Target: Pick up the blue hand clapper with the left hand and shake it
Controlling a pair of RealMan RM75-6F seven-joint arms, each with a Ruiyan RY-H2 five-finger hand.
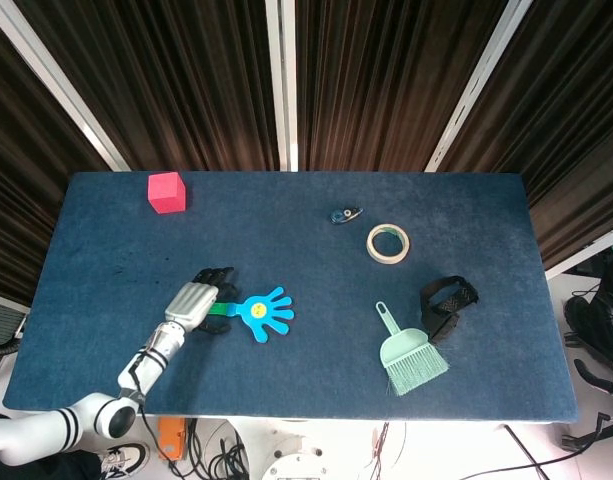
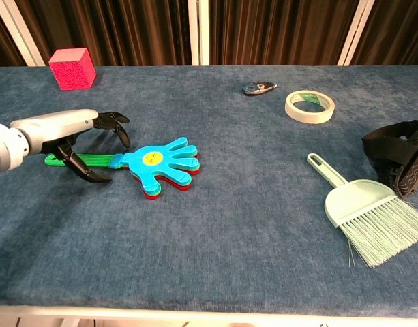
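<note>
Left hand (image 2: pixel 65 133) hovers over the green handle, fingers (image 2: pixel 116 126) spread either side, gripping nothing, apparently positioned to close. Blue hand clapper (image 2: pixel 157 163) lies flat on the worktop (image 2: pixel 229 238), its palm just beyond the fingertips.

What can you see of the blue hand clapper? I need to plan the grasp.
The blue hand clapper looks plastic: a blue hand-shaped paddle with a yellow face, red layers beneath, and a green handle. It lies flat on the blue table, fingers pointing right. The left hand hovers over the handle, fingers apart, not yet gripping.
</note>
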